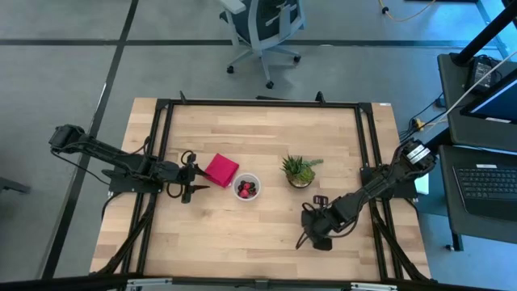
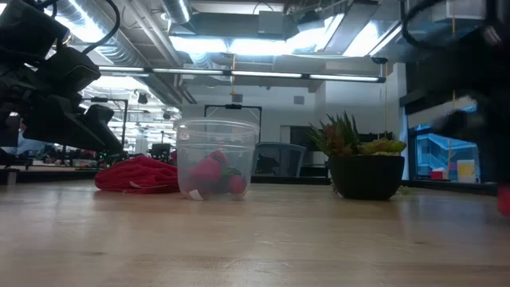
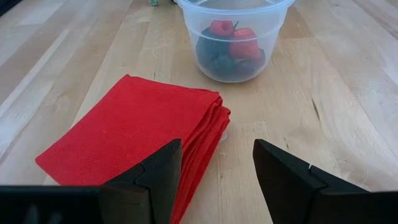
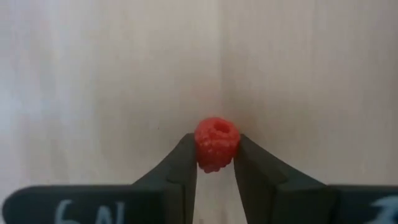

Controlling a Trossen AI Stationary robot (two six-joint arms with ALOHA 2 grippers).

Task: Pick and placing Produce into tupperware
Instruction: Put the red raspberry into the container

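A red raspberry (image 4: 217, 144) is being pinched between the fingers of the right gripper (image 4: 216, 163), which is being held low over the bare wooden table (image 1: 266, 234) near its front edge, well apart from the container. The left gripper (image 3: 216, 167) is being kept spread and empty just beside the folded red cloth (image 3: 134, 138), whose near corner is lying between and under its fingers.

Beyond the cloth, the round clear tupperware (image 3: 233, 38) is being shown upright on the table, near the cloth's far corner. Several berries (image 3: 232, 43), bright red and dark, are being held at its bottom. Farther to the right, a small spiky green plant in a dark pot (image 1: 300, 170) is standing near the tupperware but apart from it. Behind the table an office chair (image 1: 262, 28) is being seen on the floor.
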